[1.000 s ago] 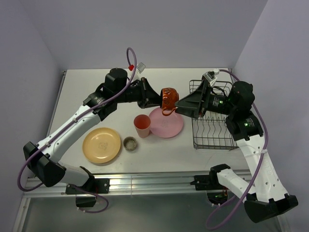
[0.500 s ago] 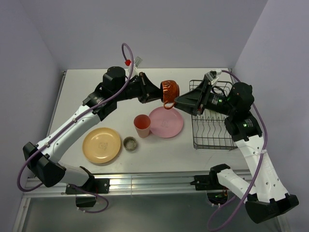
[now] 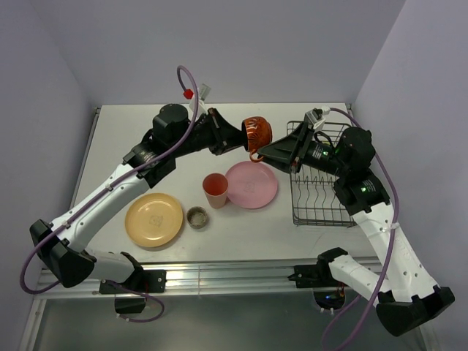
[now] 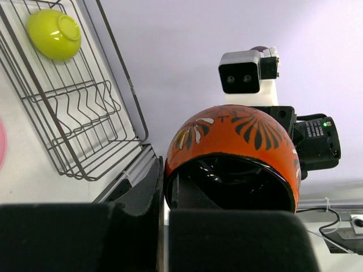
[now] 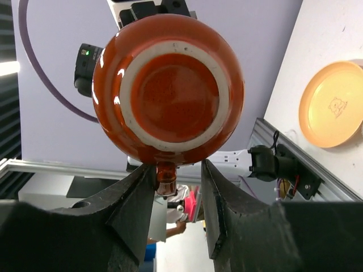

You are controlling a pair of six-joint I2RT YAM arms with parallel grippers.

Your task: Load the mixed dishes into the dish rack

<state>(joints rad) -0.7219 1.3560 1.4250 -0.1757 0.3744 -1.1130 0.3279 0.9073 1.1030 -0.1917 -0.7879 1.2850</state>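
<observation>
My left gripper [image 3: 245,139] is shut on the rim of the dark red-brown mug [image 3: 257,133], one finger inside it and one outside, and holds it in the air above the pink plate [image 3: 256,186]. The left wrist view shows the mug's [image 4: 238,141] mouth at my left gripper [image 4: 164,187]. My right gripper [image 3: 265,155] is open just right of the mug. In the right wrist view the mug's [image 5: 170,90] handle hangs between the fingers of my right gripper [image 5: 177,175], against the left one. The dish rack [image 3: 322,190] stands at the right and holds the lime-green bowl [image 4: 55,34].
The salmon tumbler [image 3: 215,190] stands left of the pink plate. The small grey-beige cup [image 3: 196,216] and the pale orange plate [image 3: 153,219] lie nearer the front left. Walls close the table at the back and right.
My left gripper has lifted the mug a little up and toward the back. My right gripper has partly closed, its fingers now either side of the handle.
</observation>
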